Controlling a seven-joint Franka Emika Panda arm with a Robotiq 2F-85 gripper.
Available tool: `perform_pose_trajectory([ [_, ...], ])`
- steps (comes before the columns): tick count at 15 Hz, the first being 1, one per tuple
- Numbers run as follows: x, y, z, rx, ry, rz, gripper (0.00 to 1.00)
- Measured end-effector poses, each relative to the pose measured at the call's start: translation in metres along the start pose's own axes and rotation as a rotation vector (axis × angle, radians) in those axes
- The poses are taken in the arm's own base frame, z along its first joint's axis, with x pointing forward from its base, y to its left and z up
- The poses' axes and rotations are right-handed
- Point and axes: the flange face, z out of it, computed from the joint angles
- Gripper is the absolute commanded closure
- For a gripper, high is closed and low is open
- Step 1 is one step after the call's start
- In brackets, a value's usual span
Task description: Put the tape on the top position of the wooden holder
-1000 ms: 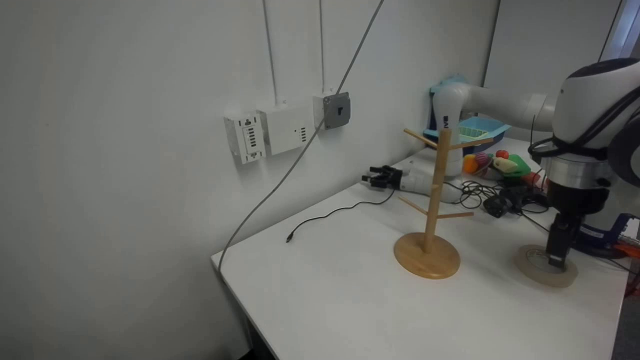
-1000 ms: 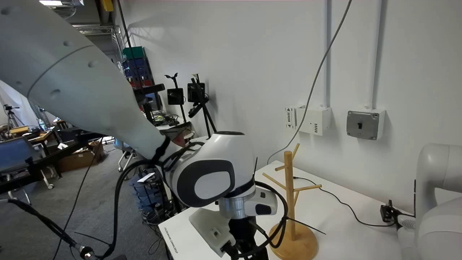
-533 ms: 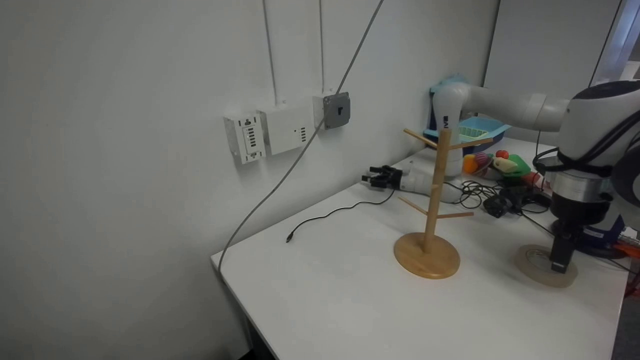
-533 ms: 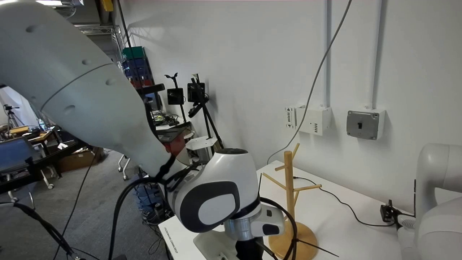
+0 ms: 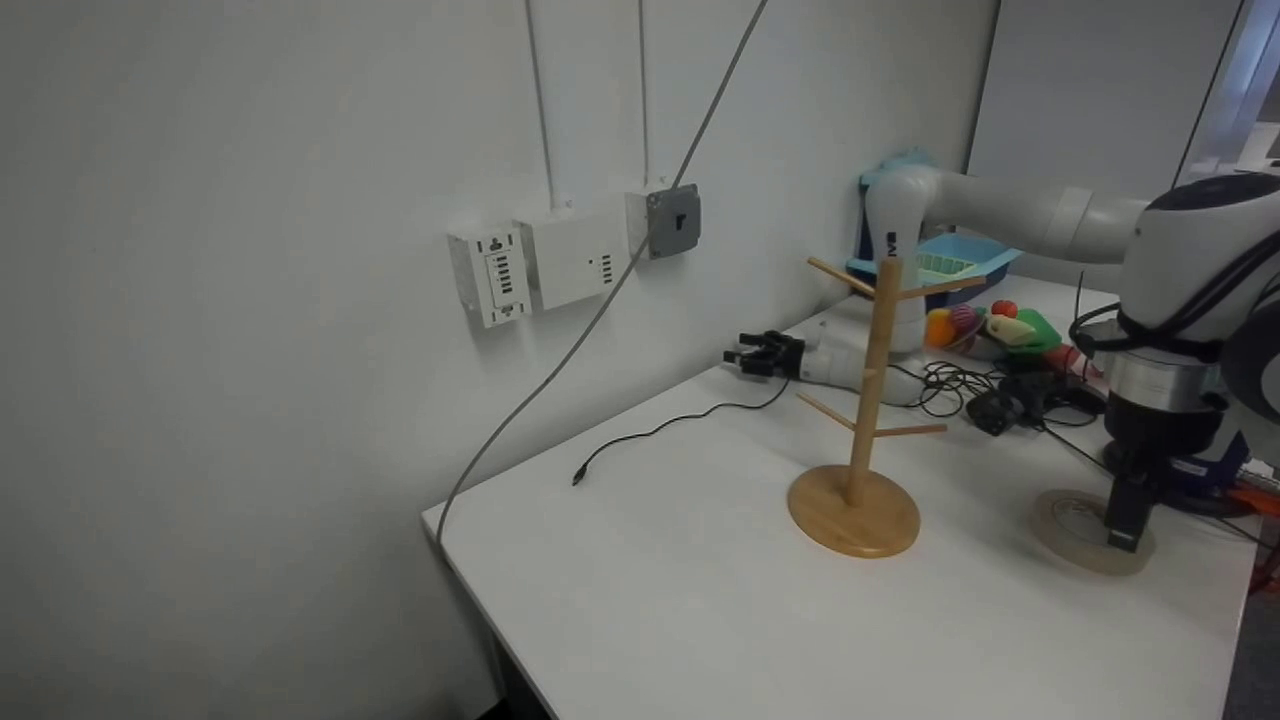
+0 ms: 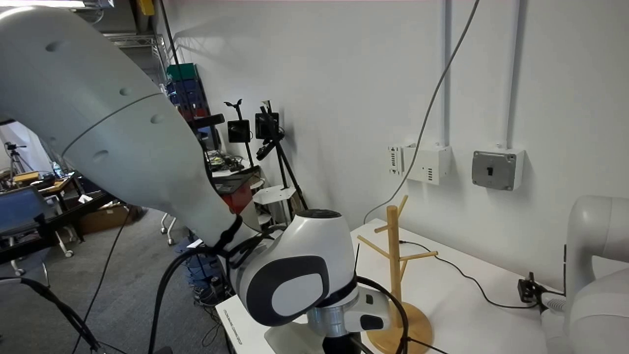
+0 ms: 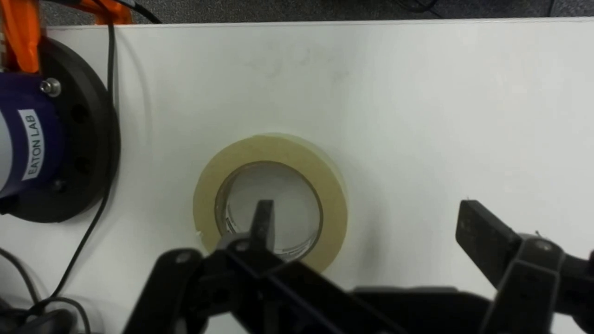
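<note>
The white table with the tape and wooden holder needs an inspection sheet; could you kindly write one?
Surface: white table, faint smudges near one edge in the wrist view.
Job's things: tape flat on the table; wooden holder upright, pegs bare.
Clutter: coloured pieces, blue tray, second arm.
Hand: open, one fingertip lined up with the tape's hole, the other beyond its outer edge; contact unclear.
Cables: thin black cable loose on the table, more tangled near the second arm.
Surroundings: wall with switch box; blue chair beyond.

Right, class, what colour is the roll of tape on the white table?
The tape is a yellowish beige; it shows best in the wrist view.
</note>
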Motion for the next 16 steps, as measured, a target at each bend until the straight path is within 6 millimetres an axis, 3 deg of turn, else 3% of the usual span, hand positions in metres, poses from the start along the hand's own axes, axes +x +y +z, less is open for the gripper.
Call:
perform_pose_trajectory([
  [8, 0.006, 0.007, 0.02, -0.004, -0.029, -0.009, 0.0],
  [16, 0.031, 0.018, 0.051, -0.021, -0.055, -0.005, 0.0],
])
